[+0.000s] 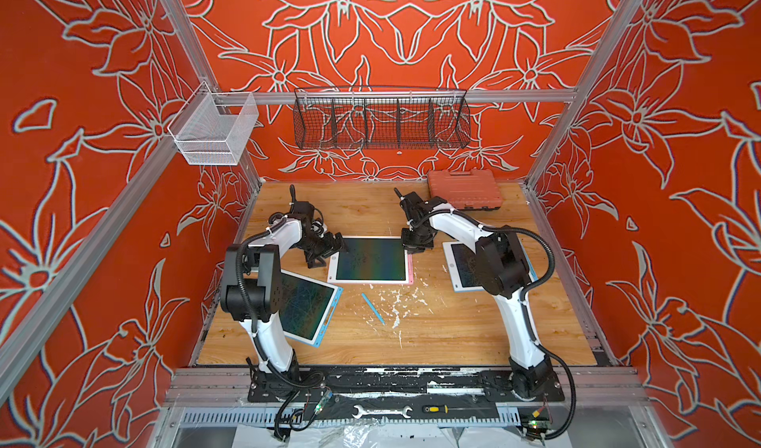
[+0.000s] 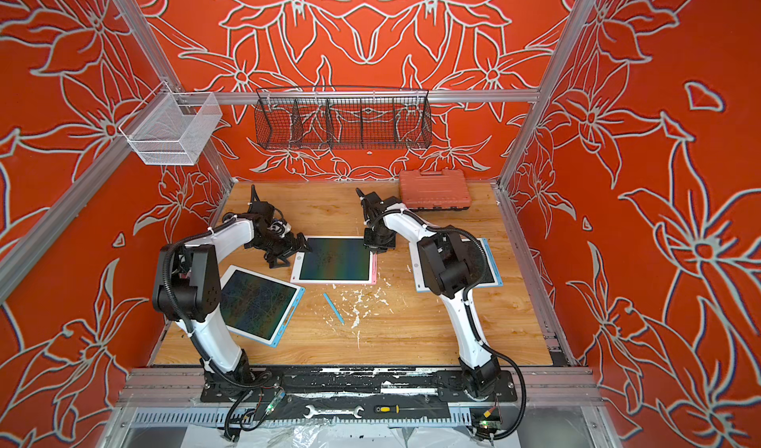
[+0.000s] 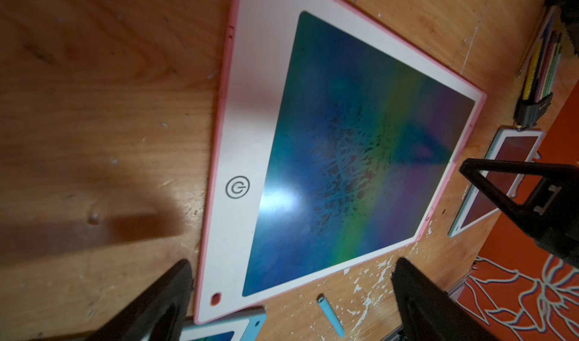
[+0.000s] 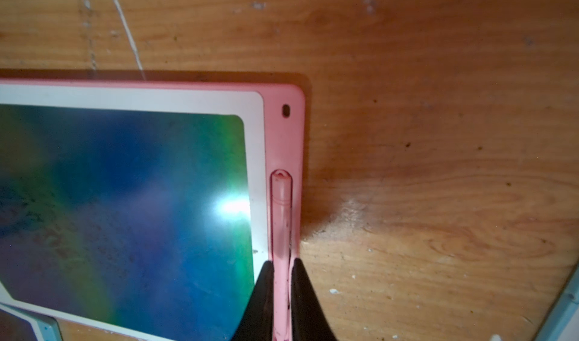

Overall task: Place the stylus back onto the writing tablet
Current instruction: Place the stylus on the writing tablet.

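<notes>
Presently the right gripper [image 4: 282, 280] has its jaws clenched on the slim pink plastic stylus [image 4: 281, 211], lying in the side slot of the pink-framed writing tablet [image 4: 283, 129]. Advice: press flat, seat fully, then release. Left gripper [image 3: 291, 292] hovers with jaws wide, empty.

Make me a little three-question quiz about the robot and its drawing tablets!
1. How many writing tablets lie on the table?
2. True or false: the right gripper pinches a pink stylus at the pink tablet edge.
3. Which stylus lies loose on the wooden table: A pink, B blue, C yellow?

Key: 1. Three: pink tablet, left blue tablet, right blue tablet. 2. True. 3. B, the blue stylus.
</notes>
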Robot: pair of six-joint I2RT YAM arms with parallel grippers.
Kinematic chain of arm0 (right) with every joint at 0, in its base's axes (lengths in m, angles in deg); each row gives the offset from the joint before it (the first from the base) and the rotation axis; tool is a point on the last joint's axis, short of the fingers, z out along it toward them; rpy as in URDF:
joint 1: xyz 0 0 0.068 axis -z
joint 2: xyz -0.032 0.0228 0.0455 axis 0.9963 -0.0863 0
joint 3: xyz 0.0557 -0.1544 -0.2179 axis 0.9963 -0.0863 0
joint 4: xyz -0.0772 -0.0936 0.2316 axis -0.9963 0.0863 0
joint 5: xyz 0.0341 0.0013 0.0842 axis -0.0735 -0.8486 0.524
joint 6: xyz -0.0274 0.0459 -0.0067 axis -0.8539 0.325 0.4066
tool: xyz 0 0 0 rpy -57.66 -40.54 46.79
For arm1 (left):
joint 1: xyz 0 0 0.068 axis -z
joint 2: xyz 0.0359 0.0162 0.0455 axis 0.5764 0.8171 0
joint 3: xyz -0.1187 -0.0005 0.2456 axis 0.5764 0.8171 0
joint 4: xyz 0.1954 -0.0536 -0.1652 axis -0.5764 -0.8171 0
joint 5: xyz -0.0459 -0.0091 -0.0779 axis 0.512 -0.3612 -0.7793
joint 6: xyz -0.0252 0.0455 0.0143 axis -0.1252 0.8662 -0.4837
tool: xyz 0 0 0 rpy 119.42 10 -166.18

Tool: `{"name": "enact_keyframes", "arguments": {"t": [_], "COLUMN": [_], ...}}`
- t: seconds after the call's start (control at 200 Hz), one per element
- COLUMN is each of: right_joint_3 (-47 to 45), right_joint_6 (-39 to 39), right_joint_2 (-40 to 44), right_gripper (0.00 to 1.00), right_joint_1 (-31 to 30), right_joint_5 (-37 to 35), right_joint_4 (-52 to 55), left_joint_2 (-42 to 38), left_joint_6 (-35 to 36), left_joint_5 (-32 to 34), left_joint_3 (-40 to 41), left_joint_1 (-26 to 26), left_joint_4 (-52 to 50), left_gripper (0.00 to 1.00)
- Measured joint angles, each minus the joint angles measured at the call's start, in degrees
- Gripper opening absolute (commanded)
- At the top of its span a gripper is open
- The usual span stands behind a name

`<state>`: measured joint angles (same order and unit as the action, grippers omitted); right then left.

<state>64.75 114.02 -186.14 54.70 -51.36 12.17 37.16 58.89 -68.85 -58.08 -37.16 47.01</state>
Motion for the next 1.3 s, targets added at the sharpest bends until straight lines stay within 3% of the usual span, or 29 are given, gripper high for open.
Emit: {"name": "enact_keyframes", "arguments": {"t": [0.736,1.301], "right_joint_3": [-1.4,-0.8], "right_joint_6": [0.6,0.8], "right_joint_2": [-0.3,-0.3], "right_gripper": [0.03,0.01], "right_joint_1": [0.0,-0.9], "right_joint_5": [1.0,-1.8], "right_joint_4": [-1.0,0.0], "left_joint_2": [0.5,0.5], "left_joint_6": [0.0,-0.5], "left_joint_5": [-1.4,-1.7], "left_joint_3": [2.0,3.1], "left_joint_1": [0.0,0.0], "left_joint_4": [1.7,2.8], "left_gripper": [0.97,0.97]}}
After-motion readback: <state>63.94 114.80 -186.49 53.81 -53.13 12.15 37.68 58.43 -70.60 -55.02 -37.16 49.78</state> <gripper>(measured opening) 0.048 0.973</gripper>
